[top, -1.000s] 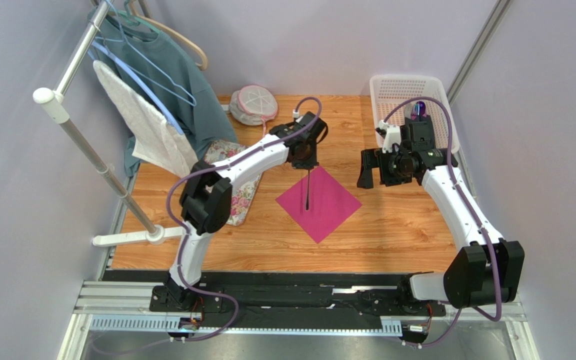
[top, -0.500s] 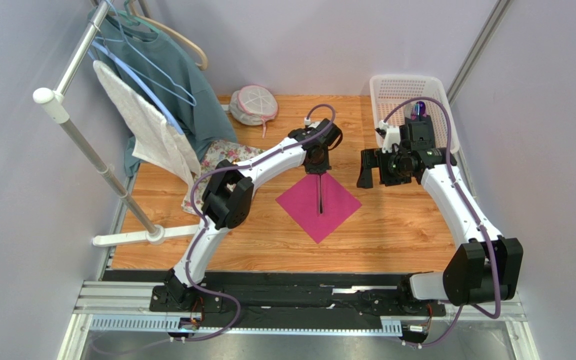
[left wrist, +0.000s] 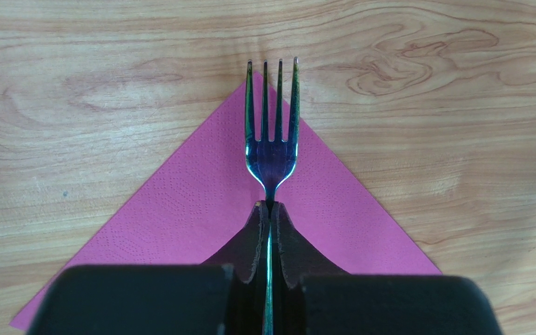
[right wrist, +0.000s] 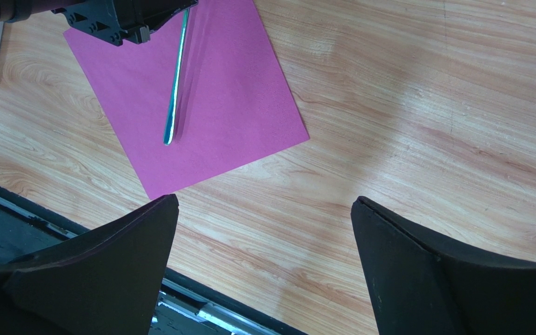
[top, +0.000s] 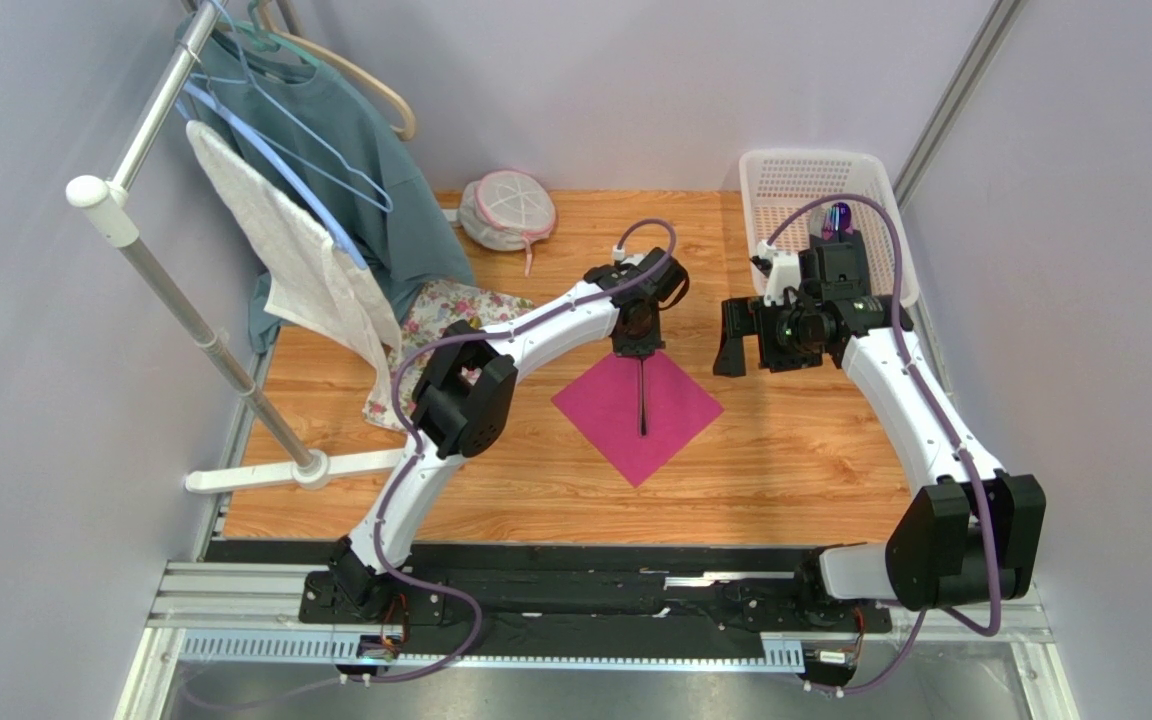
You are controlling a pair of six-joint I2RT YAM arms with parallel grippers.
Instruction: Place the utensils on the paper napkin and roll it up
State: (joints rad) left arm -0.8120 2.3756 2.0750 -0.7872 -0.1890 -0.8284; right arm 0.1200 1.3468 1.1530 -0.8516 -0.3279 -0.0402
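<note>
The magenta paper napkin (top: 675,408) lies flat as a diamond on the wooden table. My left gripper (top: 639,339) hovers over its far corner, shut on a shiny fork (top: 642,398) that slants down along the napkin's middle. In the left wrist view the fingertips (left wrist: 258,222) pinch the fork (left wrist: 271,143) at its neck, its tines reaching over a corner of the napkin (left wrist: 180,216). The right wrist view shows the fork (right wrist: 174,91) edge-on, close over the napkin (right wrist: 236,91). My right gripper (top: 732,339) hangs open to the right of the napkin, nothing between its fingers (right wrist: 264,202).
A white plastic basket (top: 823,177) with a purple-tipped item (top: 835,221) stands at the back right. A floral cloth (top: 455,318) lies left of the napkin, below a clothes rack (top: 162,278) with a teal garment and white towel. A round mesh pouch (top: 507,207) sits at the back.
My left arm has lowered the fork towards the napkin and shifted it slightly to the right. The right arm has stayed put.
</note>
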